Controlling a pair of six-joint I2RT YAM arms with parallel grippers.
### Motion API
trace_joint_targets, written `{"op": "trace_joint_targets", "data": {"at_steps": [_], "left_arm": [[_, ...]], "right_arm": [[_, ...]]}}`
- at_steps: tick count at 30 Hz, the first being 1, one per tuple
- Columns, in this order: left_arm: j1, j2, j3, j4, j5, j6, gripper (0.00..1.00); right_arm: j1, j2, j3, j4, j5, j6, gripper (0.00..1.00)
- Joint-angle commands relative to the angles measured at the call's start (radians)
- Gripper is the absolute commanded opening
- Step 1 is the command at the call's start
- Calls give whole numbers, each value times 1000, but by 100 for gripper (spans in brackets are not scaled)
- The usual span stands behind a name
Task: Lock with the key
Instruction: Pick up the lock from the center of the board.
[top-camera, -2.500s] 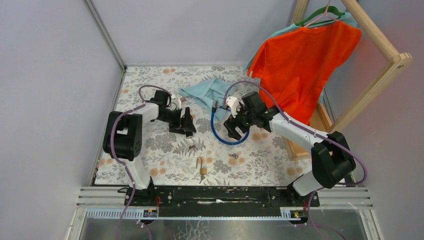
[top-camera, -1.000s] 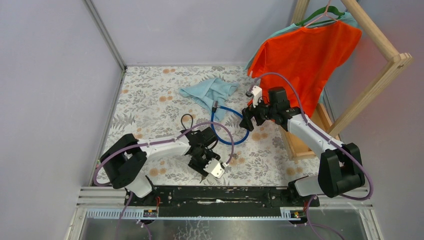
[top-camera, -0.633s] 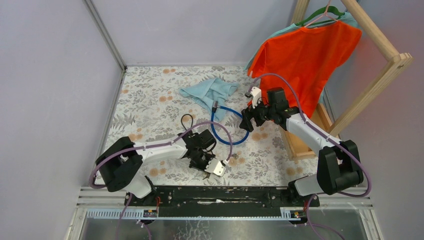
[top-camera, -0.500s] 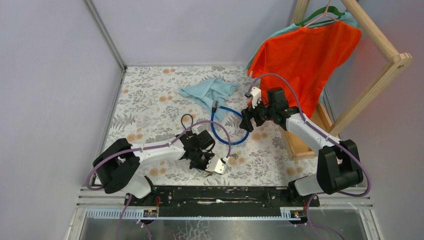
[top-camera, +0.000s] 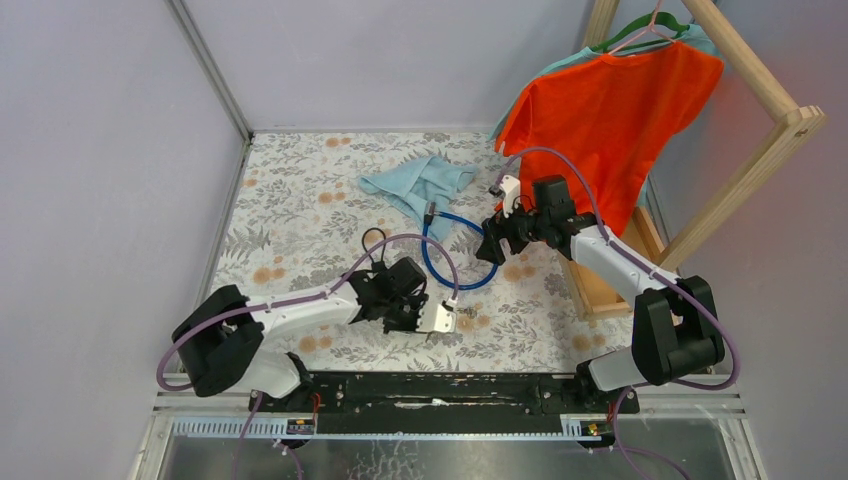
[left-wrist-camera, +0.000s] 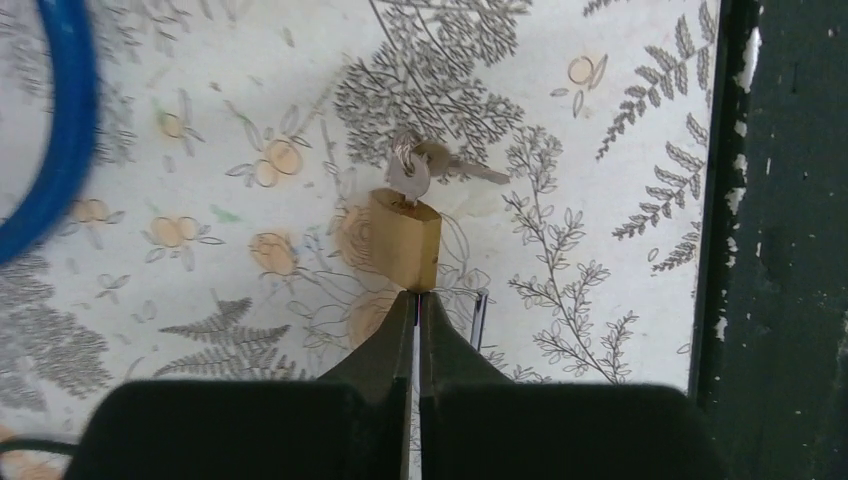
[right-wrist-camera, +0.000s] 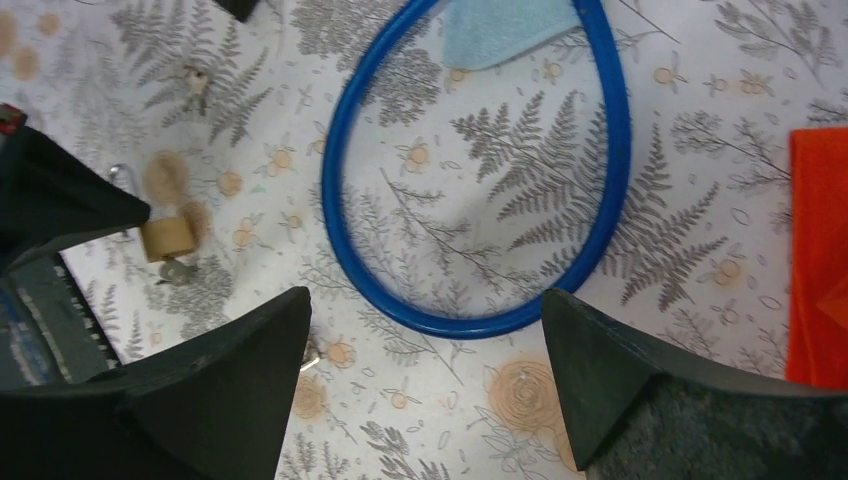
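A brass padlock (left-wrist-camera: 405, 240) lies flat near the table's front edge. The small grey key (left-wrist-camera: 410, 177) sits at its far end, apparently in the keyhole, with a second key on the same ring. My left gripper (left-wrist-camera: 417, 296) is shut, its tips against the padlock's near end. One steel shackle leg (left-wrist-camera: 480, 312) shows just right of the tips; I cannot tell whether the other is pinched. The right wrist view also shows the padlock (right-wrist-camera: 167, 237) and key (right-wrist-camera: 178, 270). My right gripper (right-wrist-camera: 424, 300) hangs open and empty over the blue cable, far from the lock.
A blue cable loop (top-camera: 455, 265) lies mid-table. Behind it is a light blue cloth (top-camera: 420, 185). An orange shirt (top-camera: 610, 120) hangs on a wooden rack at the right. Another loose key (right-wrist-camera: 195, 85) lies left of the lock. The black rail (left-wrist-camera: 780, 200) borders the near edge.
My left arm swung from the back left to the front centre, closed its jaws at the padlock and slid right. My right arm drew back toward the orange shirt and stayed open.
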Motion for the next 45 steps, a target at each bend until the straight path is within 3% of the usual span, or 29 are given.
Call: {"op": "trace_joint_targets", "data": {"at_steps": [1, 8, 16, 25, 32, 37, 45], "left_arm": [[8, -49, 52, 72, -10, -6, 0], [58, -59, 158, 51, 42, 29, 0], [189, -54, 361, -31, 206, -25, 0], [209, -25, 471, -47, 276, -114, 0], [207, -21, 481, -47, 312, -155, 0], [206, -24, 474, -47, 313, -163, 0], [206, -22, 472, -47, 313, -178, 0]], "right_arm": [[-5, 7, 12, 60, -165, 79, 90], [5, -14, -94, 250, -399, 192, 85], [10, -91, -95, 242, -551, 166, 85], [68, -161, -88, 240, -483, 140, 87], [153, -150, -33, 158, -373, 23, 81], [186, -137, -12, 148, -367, 9, 67], [188, -129, -2, 133, -382, 4, 30]]}}
